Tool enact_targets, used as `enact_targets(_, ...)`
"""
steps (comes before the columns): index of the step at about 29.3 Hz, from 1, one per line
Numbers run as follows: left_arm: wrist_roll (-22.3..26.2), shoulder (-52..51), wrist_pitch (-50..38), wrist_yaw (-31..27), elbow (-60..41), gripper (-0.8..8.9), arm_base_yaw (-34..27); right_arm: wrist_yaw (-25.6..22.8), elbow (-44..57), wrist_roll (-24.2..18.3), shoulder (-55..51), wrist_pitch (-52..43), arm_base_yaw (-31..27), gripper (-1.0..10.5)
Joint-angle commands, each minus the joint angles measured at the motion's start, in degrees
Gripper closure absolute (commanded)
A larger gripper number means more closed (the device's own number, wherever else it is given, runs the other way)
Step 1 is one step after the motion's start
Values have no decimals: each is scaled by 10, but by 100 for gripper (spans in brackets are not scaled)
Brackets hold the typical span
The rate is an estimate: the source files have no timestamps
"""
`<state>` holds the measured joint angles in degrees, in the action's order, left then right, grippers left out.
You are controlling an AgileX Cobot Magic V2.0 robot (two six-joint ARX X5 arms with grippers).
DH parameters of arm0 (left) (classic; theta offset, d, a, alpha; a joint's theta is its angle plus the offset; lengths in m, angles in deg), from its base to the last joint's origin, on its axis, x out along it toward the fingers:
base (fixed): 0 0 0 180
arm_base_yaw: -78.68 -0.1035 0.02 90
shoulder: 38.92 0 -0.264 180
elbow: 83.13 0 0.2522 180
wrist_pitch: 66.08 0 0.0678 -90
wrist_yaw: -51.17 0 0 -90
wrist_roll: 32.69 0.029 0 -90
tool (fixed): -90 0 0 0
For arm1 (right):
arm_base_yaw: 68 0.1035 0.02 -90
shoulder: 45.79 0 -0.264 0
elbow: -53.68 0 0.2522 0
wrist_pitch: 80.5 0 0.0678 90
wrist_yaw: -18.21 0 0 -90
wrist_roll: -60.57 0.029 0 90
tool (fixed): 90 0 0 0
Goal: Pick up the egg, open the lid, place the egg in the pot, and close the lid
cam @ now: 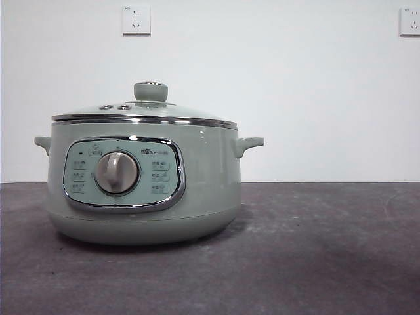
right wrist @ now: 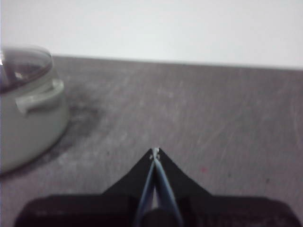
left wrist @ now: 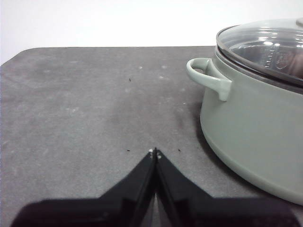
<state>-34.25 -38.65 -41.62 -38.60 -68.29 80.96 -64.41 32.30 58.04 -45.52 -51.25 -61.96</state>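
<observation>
1. The left pincer [left wrist: 155, 152] waits with its jaws pressed together, empty, over the grey tabletop [left wrist: 85, 109] beside one side handle [left wrist: 208, 78] of the pot [cam: 141, 180]
2. The lid [cam: 144, 111] sits closed on the pot, knob [cam: 151, 90] upright
3. The right pincer [right wrist: 155, 152] is likewise closed and empty, with the pot well off to one side
4. The egg shows in no view; I judge it must be located first, then taken with widened jaws and a gentle squeeze

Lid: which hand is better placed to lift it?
Left, likely. The left hand, shut, sits close beside the pot, lid on; from the right hand, also shut, the pot looks smaller and farther.
</observation>
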Motion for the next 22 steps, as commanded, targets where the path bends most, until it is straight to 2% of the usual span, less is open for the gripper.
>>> enact_targets(1, -3, -1, -2, -1, -9, 817, -1, 3, 17, 14, -2, -11, 0, 946)
enact_targets(10, -3, -1, -2, -1, -9, 817, -1, 3, 68, 23, -2, -73, 0, 946)
enact_targets(13, -3, -1, -2, -1, -9, 817, -1, 2, 73, 33, -2, -58, 0, 946)
enact_targets(16, -3, -1, -2, -1, -9, 817, -1, 2, 73, 73, 2, -57, 0, 946)
enact_targets(22, -3, -1, -2, -1, -9, 817, -1, -2, 73, 74, 5, -57, 0, 946)
